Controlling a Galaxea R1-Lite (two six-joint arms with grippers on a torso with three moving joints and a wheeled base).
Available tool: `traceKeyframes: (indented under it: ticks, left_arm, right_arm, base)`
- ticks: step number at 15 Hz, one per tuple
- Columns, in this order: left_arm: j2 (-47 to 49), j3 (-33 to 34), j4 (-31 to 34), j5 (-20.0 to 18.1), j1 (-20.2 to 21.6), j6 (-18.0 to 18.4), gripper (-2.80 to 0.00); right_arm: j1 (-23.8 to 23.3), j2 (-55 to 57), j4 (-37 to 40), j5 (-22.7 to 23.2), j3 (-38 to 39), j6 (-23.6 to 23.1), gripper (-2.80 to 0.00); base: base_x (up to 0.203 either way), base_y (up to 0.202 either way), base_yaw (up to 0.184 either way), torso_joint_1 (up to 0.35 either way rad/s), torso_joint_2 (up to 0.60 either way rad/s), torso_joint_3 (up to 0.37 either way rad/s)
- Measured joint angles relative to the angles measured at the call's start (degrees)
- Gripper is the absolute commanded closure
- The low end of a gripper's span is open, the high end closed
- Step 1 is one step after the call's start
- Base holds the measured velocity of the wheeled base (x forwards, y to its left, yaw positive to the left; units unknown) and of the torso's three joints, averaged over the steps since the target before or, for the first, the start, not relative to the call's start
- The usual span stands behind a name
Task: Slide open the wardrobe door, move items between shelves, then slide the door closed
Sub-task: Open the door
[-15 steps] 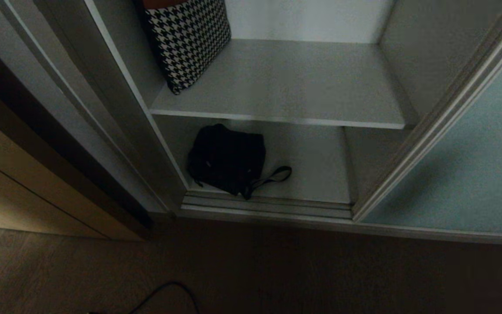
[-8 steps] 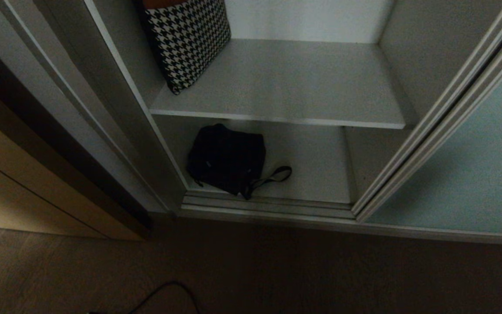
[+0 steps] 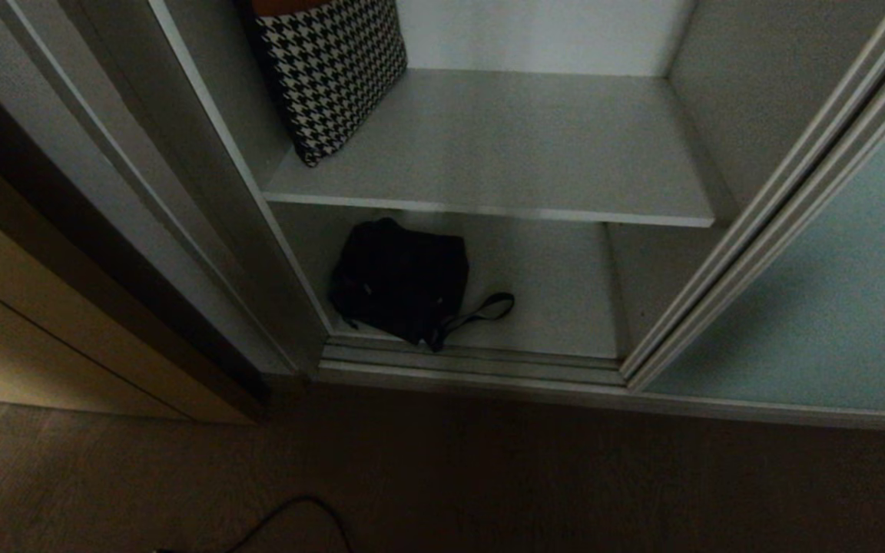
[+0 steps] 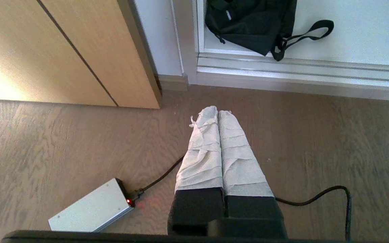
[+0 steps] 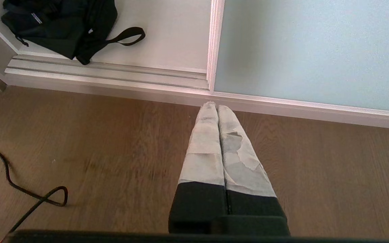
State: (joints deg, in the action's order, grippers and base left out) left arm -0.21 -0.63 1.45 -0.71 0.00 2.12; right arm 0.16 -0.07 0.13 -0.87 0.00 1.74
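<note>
The sliding wardrobe door (image 3: 834,307), a pale teal frosted panel, stands slid to the right, leaving the wardrobe open. A black bag (image 3: 400,280) with a strap loop lies on the bottom shelf (image 3: 558,292), near its left front corner. The shelf above (image 3: 527,153) carries only a houndstooth cushion (image 3: 331,69) at its left. Neither gripper shows in the head view. My left gripper (image 4: 217,111) is shut and empty over the wooden floor, short of the bag (image 4: 248,23). My right gripper (image 5: 216,106) is shut and empty, its tips near the door's (image 5: 309,50) bottom rail.
A silver box (image 4: 91,211) with a red light and a black cable (image 4: 316,199) lie on the floor under the left arm. Another cable loop (image 5: 29,195) lies left of the right arm. A wooden panel (image 3: 43,330) flanks the wardrobe's left. The floor track (image 3: 473,361) fronts the bottom shelf.
</note>
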Motion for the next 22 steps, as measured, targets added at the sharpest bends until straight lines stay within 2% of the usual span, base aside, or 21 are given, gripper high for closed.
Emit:
traceKeyframes:
  ticks: [8, 22]
  left_arm:
    - [0.00, 0.52, -1.52, 0.11, 0.00, -0.17, 0.00]
    - [0.07, 0.34, -1.01, -0.06, 0.00, 0.27, 0.00]
  right_arm:
    - [0.00, 0.00, 0.00, -0.01, 0.00, -0.01, 0.00]
    - [0.00, 0.00, 0.00, -0.03, 0.00, 0.02, 0.00]
  base:
    - [0.000, 0.000, 0.000, 0.000, 0.00, -0.010]
    - [0.000, 0.000, 0.000, 0.003, 0.00, -0.188]
